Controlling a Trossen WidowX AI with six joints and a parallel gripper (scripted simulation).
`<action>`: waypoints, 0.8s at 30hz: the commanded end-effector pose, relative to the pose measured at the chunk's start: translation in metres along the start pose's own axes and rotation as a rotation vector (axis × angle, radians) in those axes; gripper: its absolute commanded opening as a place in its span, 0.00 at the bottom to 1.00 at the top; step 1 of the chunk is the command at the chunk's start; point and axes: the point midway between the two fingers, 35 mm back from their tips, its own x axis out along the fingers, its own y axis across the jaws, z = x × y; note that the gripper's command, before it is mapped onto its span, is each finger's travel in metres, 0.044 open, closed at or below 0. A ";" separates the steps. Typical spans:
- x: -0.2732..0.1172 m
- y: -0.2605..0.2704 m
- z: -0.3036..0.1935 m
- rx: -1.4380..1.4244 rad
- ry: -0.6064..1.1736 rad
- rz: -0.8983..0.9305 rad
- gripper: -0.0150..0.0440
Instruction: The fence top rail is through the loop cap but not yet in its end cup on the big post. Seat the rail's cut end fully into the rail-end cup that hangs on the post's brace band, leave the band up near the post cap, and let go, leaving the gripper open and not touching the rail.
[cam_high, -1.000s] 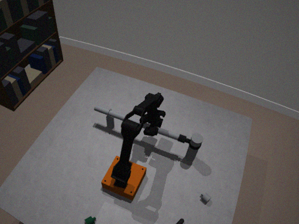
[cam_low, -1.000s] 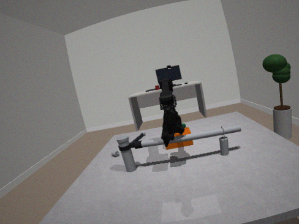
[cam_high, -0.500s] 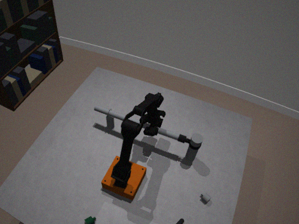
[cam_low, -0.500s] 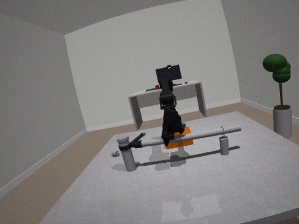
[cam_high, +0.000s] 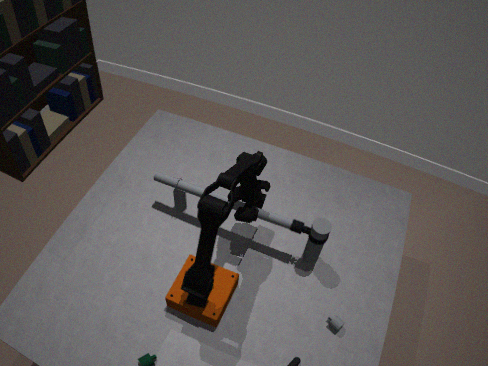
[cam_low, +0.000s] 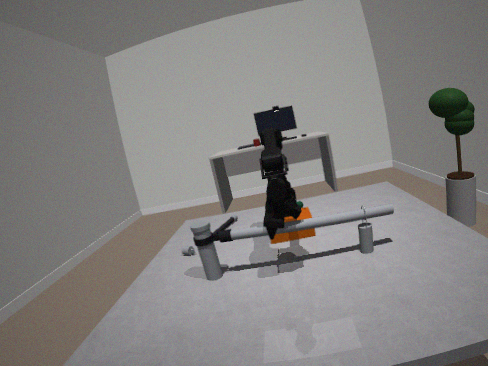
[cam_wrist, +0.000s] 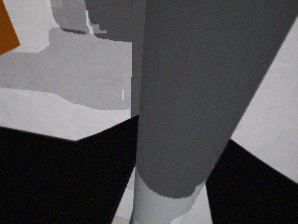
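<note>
The grey rail (cam_high: 276, 218) (cam_low: 330, 219) (cam_wrist: 200, 90) runs through the thin loop on the small post (cam_high: 180, 200) (cam_low: 366, 239). Its other end meets the black rail-end cup (cam_high: 298, 226) (cam_low: 225, 235), with no gap visible there; how deep it sits inside is hidden. The cup hangs on the black brace band (cam_low: 203, 240), which is high on the big post (cam_high: 313, 252) (cam_low: 210, 262), just under its cap (cam_high: 321, 228) (cam_low: 200, 228). My gripper (cam_high: 246, 214) (cam_low: 273, 232) (cam_wrist: 174, 126) is shut on the rail, with a dark finger on each side.
The arm stands on an orange base (cam_high: 225, 287) (cam_low: 306, 232). A dark bar (cam_low: 226, 226) sticks up slantwise from the band. A small grey fitting (cam_high: 335, 324) (cam_low: 188, 251), a green piece (cam_high: 147, 359) and a dark piece (cam_high: 295, 361) lie apart from the fence.
</note>
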 end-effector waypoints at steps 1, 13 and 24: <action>0.000 0.000 0.000 0.000 0.000 0.000 0.25; 0.000 0.000 -0.001 0.002 0.001 0.000 0.25; -0.001 0.001 -0.002 0.004 0.003 0.001 0.25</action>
